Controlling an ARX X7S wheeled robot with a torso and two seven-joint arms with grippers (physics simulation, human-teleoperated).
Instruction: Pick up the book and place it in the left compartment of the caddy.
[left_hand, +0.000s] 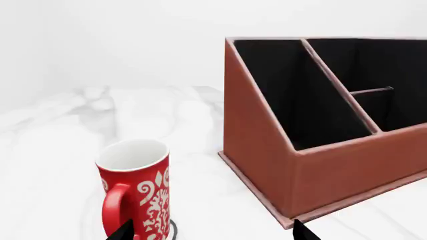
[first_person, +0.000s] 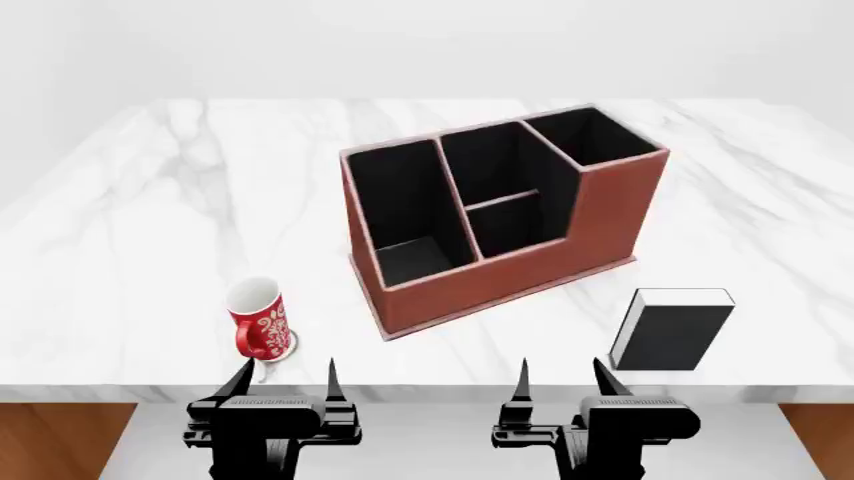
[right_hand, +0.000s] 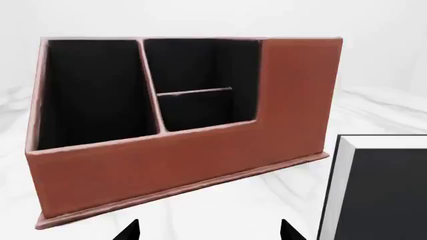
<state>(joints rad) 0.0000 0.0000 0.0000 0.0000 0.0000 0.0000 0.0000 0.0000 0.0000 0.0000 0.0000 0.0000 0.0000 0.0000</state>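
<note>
I see the book (first_person: 671, 331) standing upright on the white marble table (first_person: 120, 230), near the front edge on my right, black cover facing me and white page edges along its top and left sides. It sits apart from the caddy (first_person: 534, 265), in front of that box's right end. My right gripper (first_person: 562, 385) hangs just off the table's front edge, slightly left of the book, fingers spread and holding nothing; in the right wrist view the book (right_hand: 380, 192) fills the corner beside the fingertips. The caddy stands turned at an angle mid-table, and its left compartment (first_person: 400, 205) is the long black-lined slot at its left end. My left gripper (first_person: 287, 380) is likewise spread and empty at the front edge, with the mug (first_person: 259, 320) just beyond it, near the edge and well left of the caddy.

The tabletop is veined marble with a brown front panel below; the backdrop is plain pale grey. Bare marble lies between book and caddy and behind the mug.

I count one book, one mug, one caddy with four compartments, two grippers.
</note>
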